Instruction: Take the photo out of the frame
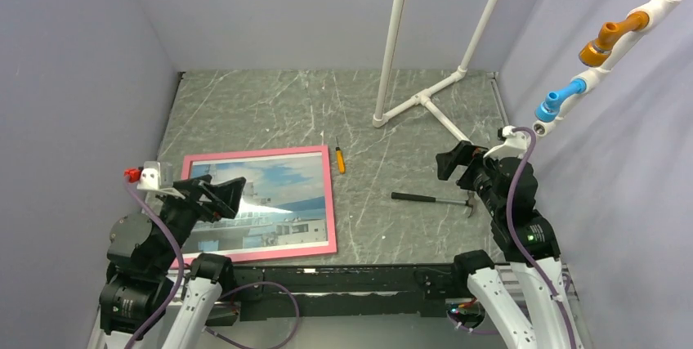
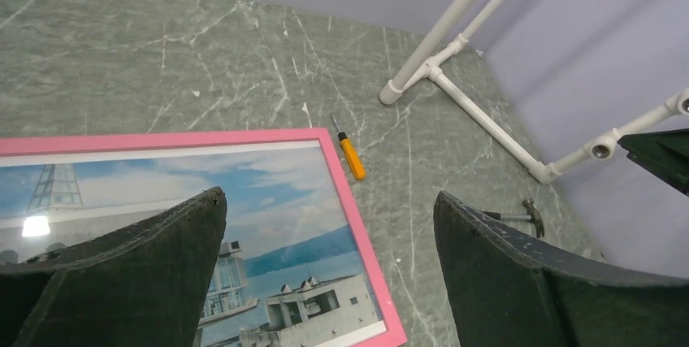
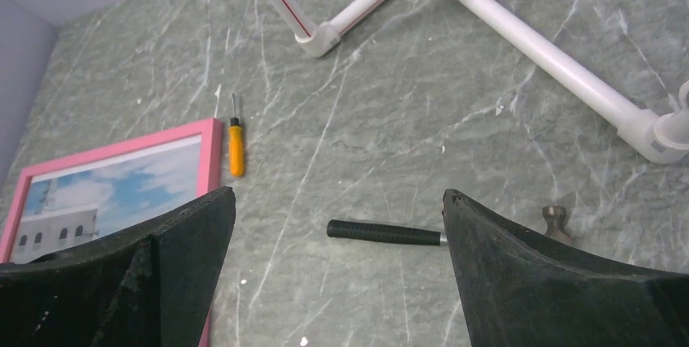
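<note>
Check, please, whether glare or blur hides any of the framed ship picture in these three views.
Top external: a bright glare streak across the middle of the large rectangular ship-and-sky photo in its thin pink frame; left wrist: one bright reflected spot near the print's left edge, the rest sharp; right wrist: no glare, but the gripper's black fingers block the bottom corners.

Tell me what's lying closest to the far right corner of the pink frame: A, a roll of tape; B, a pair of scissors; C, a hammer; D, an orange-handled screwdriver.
D: the orange-handled screwdriver lies just off the right edge of the frame, near its far corner. The hammer sits well farther right on the table.
</note>
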Robot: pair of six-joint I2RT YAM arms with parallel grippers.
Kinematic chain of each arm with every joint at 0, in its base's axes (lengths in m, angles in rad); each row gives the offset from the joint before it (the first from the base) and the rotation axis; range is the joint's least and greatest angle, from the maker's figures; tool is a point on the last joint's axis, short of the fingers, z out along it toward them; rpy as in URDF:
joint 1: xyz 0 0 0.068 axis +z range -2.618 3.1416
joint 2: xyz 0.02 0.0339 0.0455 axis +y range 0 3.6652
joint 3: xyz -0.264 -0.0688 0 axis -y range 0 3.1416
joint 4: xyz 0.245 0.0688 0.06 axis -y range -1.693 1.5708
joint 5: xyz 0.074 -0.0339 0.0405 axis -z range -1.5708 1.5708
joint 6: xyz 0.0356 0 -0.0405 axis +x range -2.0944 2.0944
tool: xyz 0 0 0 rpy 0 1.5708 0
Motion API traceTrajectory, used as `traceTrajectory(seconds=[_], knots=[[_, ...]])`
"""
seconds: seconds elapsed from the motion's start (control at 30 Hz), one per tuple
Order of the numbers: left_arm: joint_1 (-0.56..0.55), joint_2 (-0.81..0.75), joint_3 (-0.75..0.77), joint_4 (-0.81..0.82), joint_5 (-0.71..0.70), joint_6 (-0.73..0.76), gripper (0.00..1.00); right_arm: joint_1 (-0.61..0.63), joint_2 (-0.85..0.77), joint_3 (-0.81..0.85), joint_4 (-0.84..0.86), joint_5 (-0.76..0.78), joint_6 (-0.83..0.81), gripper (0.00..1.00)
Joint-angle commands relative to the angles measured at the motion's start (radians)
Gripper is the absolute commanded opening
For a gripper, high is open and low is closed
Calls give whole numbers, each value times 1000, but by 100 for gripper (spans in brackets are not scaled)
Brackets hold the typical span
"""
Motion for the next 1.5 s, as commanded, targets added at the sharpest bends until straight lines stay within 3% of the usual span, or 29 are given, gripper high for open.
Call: traceTrajectory(seconds=[0.0, 0.43, 0.83, 1.1, 1.47], knots=[[4, 20, -20, 13, 32, -3, 99, -2, 41, -14, 40, -28, 9, 100], [5, 44, -67, -22, 56, -13, 99, 29, 177, -157, 210, -292, 99, 100], [4, 85, -128, -84, 50, -100, 99, 462, 515, -234, 480, -184, 404, 99], [4, 112, -191, -106, 89, -171, 99, 719, 775, -200, 620, -91, 542, 89], [4, 191, -284, -69, 242, -259, 99, 875, 1001, -123, 689, -29, 617, 69]])
